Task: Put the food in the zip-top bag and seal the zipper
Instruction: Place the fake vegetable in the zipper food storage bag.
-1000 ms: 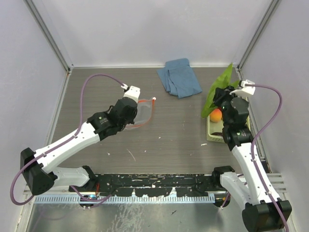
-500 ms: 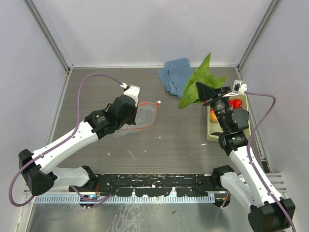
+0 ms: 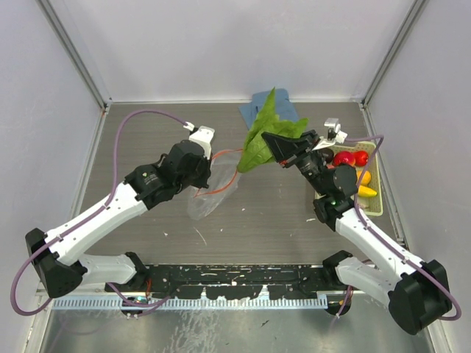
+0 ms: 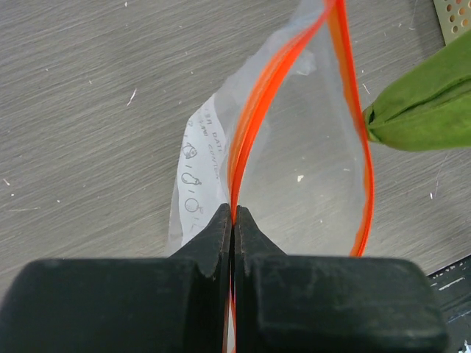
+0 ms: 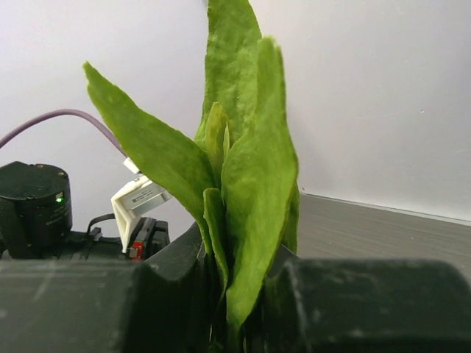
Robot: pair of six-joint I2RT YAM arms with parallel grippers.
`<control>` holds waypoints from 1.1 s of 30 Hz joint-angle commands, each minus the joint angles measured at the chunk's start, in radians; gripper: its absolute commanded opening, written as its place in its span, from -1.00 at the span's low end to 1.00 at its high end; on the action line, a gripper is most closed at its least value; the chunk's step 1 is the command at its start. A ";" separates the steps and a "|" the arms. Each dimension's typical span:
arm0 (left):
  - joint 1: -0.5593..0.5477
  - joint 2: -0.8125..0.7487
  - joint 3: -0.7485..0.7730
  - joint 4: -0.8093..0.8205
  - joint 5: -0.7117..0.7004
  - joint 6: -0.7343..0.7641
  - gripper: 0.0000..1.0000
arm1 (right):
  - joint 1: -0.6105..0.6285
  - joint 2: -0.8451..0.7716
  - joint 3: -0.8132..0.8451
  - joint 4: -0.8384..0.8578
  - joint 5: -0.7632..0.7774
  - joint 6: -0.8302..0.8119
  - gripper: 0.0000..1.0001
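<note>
1. On the table (image 3: 280,220), mid-left, the bag (image 3: 210,197) is held up by one rim with its mouth gaping. Its lower end is cut off in the left wrist view.
2. The right gripper (image 3: 283,147) clamps the leaf (image 3: 259,140). One end is just beside the bag mouth, and the leaf partly hides the cloth (image 3: 283,110).
3. The right arm partly covers the basket (image 3: 374,211).
4. The left gripper (image 4: 233,217) is pinched on the zipper (image 4: 254,110).

**White Shells, Black Joints, Purple Cables**

The left arm (image 3: 103,217) and right arm (image 3: 375,246) wear glossy white shells on their long links, with black housings at joints and bases. A purple cable (image 3: 147,112) runs to a small white connector block (image 3: 203,134) near each wrist. The left hand (image 4: 234,213) and right hand (image 5: 237,294) are matte black, with blocky fingers. A green light (image 5: 59,197) glows on one round housing.
</note>
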State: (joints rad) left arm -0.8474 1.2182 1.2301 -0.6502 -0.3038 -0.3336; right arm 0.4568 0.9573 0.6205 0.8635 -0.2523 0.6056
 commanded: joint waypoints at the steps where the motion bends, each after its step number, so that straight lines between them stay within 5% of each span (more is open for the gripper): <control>1: 0.006 -0.006 0.046 0.005 0.023 -0.013 -1.00 | 0.031 0.012 0.069 0.154 -0.030 0.032 -0.99; 14: 0.005 -0.001 0.040 0.026 0.034 -0.022 -1.00 | 0.096 0.102 0.075 0.196 -0.007 0.019 -0.99; 33: 0.018 -0.030 -0.003 0.122 0.155 -0.086 -1.00 | 0.215 0.408 -0.133 0.539 0.131 -0.103 -0.99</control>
State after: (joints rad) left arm -0.8429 1.2278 1.2282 -0.6144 -0.1833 -0.3969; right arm 0.6590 1.3388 0.5018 1.2251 -0.1707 0.5480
